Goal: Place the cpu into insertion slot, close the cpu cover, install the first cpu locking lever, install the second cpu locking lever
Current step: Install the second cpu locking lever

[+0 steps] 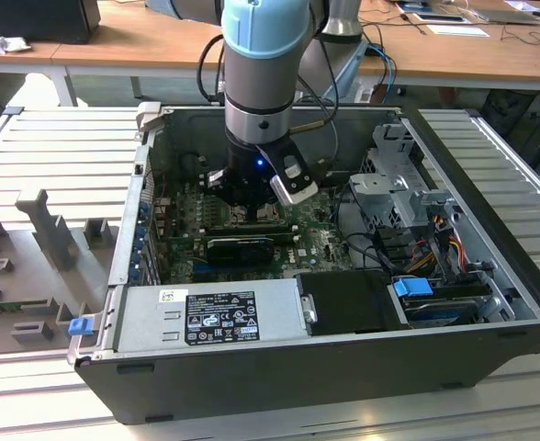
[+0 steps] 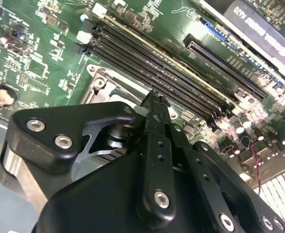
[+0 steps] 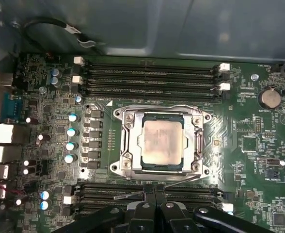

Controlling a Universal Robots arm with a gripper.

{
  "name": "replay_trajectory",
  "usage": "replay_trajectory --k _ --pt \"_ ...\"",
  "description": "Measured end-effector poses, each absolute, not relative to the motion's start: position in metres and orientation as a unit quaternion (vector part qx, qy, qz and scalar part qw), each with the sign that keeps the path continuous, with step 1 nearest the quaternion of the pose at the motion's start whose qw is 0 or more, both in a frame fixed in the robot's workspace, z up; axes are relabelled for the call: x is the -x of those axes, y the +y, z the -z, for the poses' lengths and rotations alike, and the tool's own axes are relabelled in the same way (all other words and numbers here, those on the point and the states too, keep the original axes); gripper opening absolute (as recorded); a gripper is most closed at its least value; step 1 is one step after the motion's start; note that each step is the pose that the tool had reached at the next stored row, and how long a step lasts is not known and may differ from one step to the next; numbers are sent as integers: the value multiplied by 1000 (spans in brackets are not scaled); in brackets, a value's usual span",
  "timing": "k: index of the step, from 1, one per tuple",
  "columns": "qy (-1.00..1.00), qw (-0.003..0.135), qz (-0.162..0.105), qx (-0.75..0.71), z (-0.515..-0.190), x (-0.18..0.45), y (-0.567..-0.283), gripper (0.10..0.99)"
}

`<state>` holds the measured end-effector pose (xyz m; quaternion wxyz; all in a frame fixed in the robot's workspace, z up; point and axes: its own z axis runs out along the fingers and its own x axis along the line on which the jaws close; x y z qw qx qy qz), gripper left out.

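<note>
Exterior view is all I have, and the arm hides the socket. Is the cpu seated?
Observer: Yes. In the first wrist view the cpu lies flat in the insertion slot, silvery face up.
Operator: And the cpu cover?
Observer: The cpu cover is down, framing the chip.
Operator: Where is the end effector?
Observer: The end effector, fingers together, sits just beside the socket, over the long memory slots.
</note>
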<state>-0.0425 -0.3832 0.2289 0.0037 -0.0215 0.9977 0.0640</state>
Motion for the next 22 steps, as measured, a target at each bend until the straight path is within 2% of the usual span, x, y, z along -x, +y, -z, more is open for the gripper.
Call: replay_trajectory --k 4,16,22 --pt "997 4 -80 22 -224 52 -386 106" --pt "995 4 -101 22 -223 67 -392 106" --pt "992 5 -121 22 -217 69 -399 106"
